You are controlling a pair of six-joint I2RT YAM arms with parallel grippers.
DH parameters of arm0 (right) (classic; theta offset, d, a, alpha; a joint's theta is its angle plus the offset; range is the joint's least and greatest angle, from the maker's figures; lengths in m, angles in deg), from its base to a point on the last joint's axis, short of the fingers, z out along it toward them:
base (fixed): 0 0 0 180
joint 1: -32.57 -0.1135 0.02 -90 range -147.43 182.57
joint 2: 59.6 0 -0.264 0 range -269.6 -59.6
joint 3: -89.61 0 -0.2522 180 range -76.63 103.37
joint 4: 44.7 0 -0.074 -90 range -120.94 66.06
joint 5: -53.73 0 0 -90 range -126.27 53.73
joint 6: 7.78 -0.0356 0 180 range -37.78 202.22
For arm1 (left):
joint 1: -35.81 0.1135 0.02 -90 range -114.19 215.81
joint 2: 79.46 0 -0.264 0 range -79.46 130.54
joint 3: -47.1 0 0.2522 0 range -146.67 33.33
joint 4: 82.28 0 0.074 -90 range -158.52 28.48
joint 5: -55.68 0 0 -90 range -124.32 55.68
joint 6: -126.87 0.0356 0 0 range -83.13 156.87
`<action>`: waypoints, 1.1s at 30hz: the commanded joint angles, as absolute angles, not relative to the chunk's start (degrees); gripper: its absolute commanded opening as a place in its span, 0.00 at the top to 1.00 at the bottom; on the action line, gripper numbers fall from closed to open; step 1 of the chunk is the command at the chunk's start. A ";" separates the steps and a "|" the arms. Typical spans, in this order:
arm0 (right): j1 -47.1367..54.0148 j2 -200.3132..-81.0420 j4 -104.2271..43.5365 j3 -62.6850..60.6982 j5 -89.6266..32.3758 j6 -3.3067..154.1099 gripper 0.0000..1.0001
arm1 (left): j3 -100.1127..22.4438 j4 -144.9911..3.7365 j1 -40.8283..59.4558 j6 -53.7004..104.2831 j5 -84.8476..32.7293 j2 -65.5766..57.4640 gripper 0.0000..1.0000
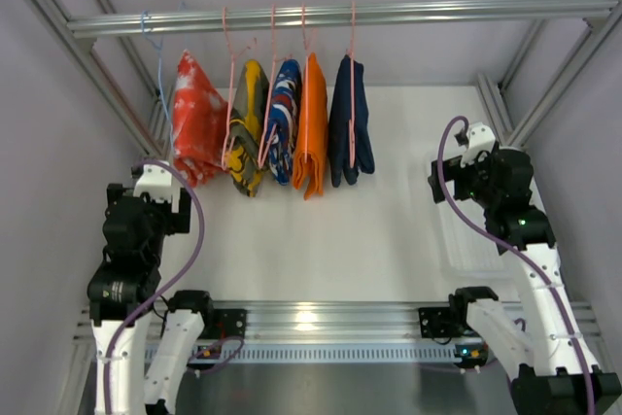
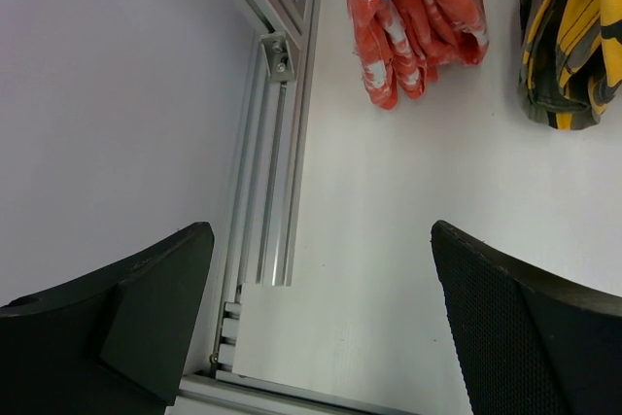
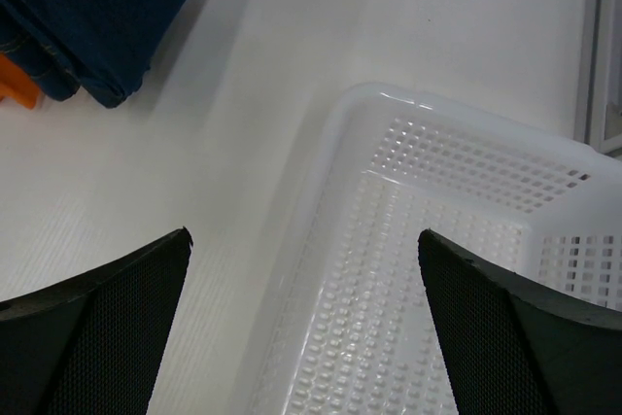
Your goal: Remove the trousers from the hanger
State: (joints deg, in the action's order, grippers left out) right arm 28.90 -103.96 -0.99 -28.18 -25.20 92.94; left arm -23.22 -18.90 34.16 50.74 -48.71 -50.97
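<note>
- The trousers (image 1: 350,123) hang from the rail (image 1: 437,13) on the pink hanger (image 1: 352,36), last on the right of the row.
- The left gripper (image 2: 321,235) sits well below the rail's left end, jaws spread, holding nothing.
- The right gripper (image 3: 303,235) is below the rail's right end, jaws spread wide, empty.

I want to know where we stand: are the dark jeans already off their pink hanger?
No, the trousers hang on the hanger from the rail, just right of the orange garment.

Matt dark denim trousers (image 1: 362,133), glossy perforated plastic basket (image 3: 408,279), metal rail (image 1: 437,14).
</note>
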 commanded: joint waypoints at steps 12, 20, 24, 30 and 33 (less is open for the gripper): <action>27.91 -105.57 0.00 -23.37 -24.93 90.31 0.00 | -57.96 -23.70 34.41 48.56 -34.71 -30.43 0.01; 27.91 -105.65 0.26 -23.02 -24.40 90.21 0.01 | -71.52 -22.63 34.41 40.48 -17.03 -23.65 0.01; 27.91 -105.83 0.35 -22.93 -24.31 90.30 0.01 | -70.90 -26.51 34.41 33.82 -4.90 -21.82 0.03; 28.26 -106.97 -0.09 -23.01 -24.23 89.43 0.00 | -74.33 -29.59 33.88 27.47 7.41 -12.15 0.07; 28.52 -107.23 -0.79 -22.58 -22.39 88.46 0.01 | -76.61 -27.75 26.96 31.32 4.19 -7.67 0.08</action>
